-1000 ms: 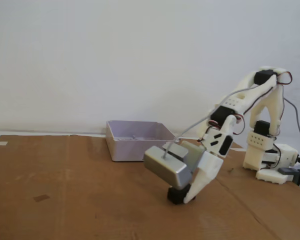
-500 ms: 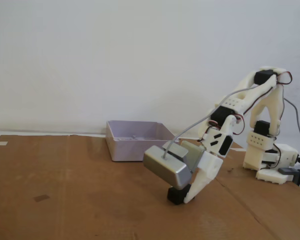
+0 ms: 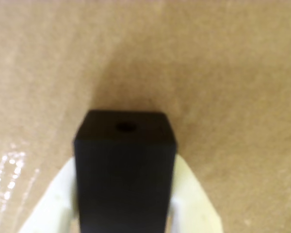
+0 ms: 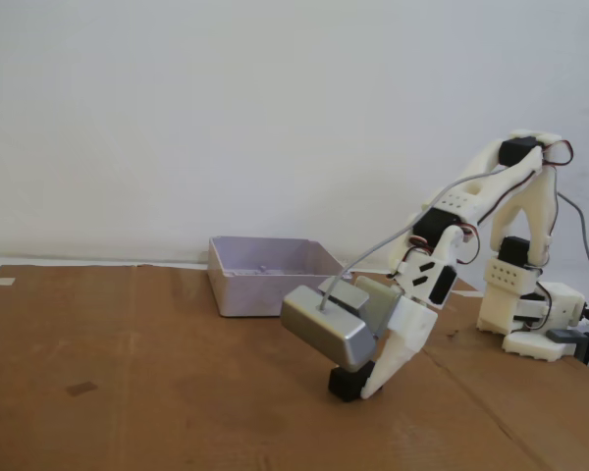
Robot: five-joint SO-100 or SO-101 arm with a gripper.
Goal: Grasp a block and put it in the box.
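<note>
While your gripper has its white fingers clamped on either side of the block, the block sits low on the cardboard, and you cannot tell whether it has cleared the surface. You have the grasp; the lift, carry and drop are left. Your box stands empty behind and to the left in the fixed view. Watch its near wall, and the grey camera (cabled, on the wrist) hanging toward it.
</note>
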